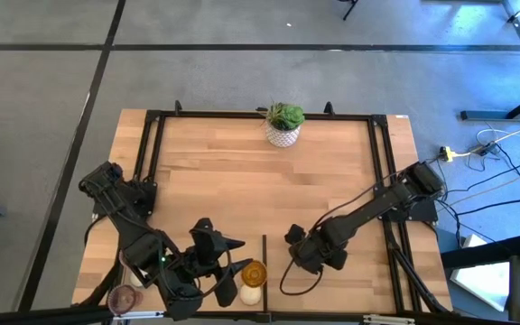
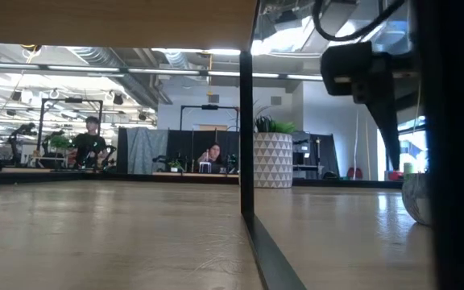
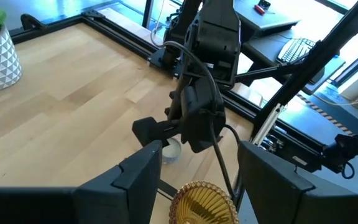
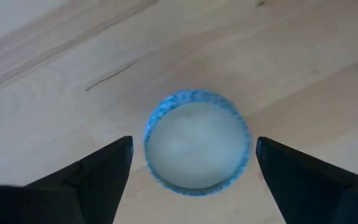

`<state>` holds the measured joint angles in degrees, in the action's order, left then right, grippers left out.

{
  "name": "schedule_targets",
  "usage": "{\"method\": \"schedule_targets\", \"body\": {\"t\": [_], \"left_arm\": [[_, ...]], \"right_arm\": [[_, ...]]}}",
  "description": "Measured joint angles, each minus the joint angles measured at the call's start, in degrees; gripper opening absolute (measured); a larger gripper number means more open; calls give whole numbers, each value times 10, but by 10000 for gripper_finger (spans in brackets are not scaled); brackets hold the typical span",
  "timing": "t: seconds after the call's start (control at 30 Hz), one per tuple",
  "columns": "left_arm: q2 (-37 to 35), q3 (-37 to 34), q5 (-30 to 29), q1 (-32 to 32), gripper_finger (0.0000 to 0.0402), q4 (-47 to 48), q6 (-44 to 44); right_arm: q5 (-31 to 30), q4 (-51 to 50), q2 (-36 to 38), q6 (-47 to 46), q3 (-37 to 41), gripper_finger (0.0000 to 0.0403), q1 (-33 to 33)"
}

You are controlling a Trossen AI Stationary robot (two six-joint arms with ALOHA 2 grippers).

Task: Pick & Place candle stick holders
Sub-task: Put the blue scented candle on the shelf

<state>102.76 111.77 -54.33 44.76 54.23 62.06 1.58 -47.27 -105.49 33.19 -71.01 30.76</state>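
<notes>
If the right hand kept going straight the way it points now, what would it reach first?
The round white holder with the bluish rim, sitting on the wooden table. It lies centred between the right hand's open fingers and nothing else shows in that line. How far off it is, I can't judge.

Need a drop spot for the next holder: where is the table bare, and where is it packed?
Bare: the wide wood between the plant pot and both grippers. Crowded: the near edge, where the left gripper, amber holder, white holder and right gripper cluster.

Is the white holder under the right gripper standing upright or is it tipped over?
Upright. The right wrist view looks straight down into the white holder's round mouth, between the open fingers of the right gripper.
</notes>
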Motion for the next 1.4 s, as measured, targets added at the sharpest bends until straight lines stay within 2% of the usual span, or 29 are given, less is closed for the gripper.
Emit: {"method": "schedule_targets", "body": {"t": [0.67,0.9,1.4], "left_arm": [[0,0,2,2,207,0,13],[0,0,3,2,207,0,18],[0,0,2,2,207,-1,18]], "right_arm": [[6,35,0,-44,21,344,4],[31,54,1,-60,40,344,5],[21,77,1,-93,50,344,5]]}}
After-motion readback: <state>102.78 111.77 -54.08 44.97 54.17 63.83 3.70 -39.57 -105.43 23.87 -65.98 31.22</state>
